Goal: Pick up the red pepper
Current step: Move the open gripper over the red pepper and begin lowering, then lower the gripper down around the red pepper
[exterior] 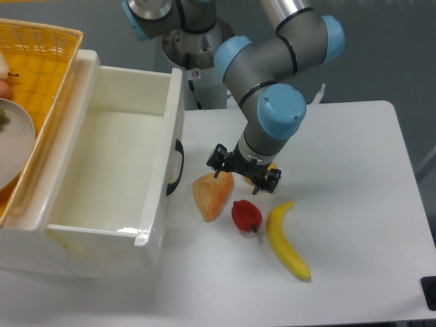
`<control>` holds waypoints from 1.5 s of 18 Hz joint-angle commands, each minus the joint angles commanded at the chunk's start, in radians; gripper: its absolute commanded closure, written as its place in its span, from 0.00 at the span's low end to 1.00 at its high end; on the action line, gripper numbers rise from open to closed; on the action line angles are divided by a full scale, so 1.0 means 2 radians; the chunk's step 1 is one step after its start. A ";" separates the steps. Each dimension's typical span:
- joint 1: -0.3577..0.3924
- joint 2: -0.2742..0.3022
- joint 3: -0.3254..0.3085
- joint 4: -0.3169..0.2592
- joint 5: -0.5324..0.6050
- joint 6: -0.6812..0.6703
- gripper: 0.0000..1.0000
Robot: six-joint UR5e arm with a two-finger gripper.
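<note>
Fixed camera, looking down on the white table (354, 150). The red pepper (246, 215) sits near the front middle of it, small, glossy, bright red, rounded and lumpy, with a highlight on its upper side and a short dark stem poking out at its lower right. It lies free on the table surface, nothing gripping it.

Just to its left is a pale orange wedge-shaped piece (212, 194), larger than the pepper, its pointed end aimed down and left; the two are close, with a thin strip of table between them. On the pepper's right, a yellow banana (286, 241) curves away toward the front edge, its top end just beside the pepper.

Above the pepper hangs the gripper (243, 183), black, on the grey arm with its light blue joint caps (279, 112). The two fingers are spread wide, one tip over the top of the orange wedge, the other up and right of the pepper, so the jaws stand apart and hold nothing. The pepper lies just below and between those tips, not touched. A sliver of a small yellow-orange fruit (272, 167) peeks out behind the right finger.

On the left, a white drawer-like bin (109, 153) with a black handle (178, 167) stands open, and a wicker basket (41, 61) with a plate (17, 139) in it sits in the far left corner.
</note>
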 joint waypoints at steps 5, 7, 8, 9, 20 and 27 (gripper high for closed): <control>-0.001 -0.012 -0.001 0.008 -0.002 -0.032 0.00; -0.001 -0.015 0.000 0.019 -0.002 -0.076 0.00; -0.001 -0.017 0.000 0.031 -0.002 -0.099 0.00; 0.000 -0.018 0.001 0.041 -0.001 -0.110 0.00; 0.003 -0.048 0.003 0.075 0.001 -0.181 0.00; 0.001 -0.077 -0.003 0.128 0.043 -0.284 0.00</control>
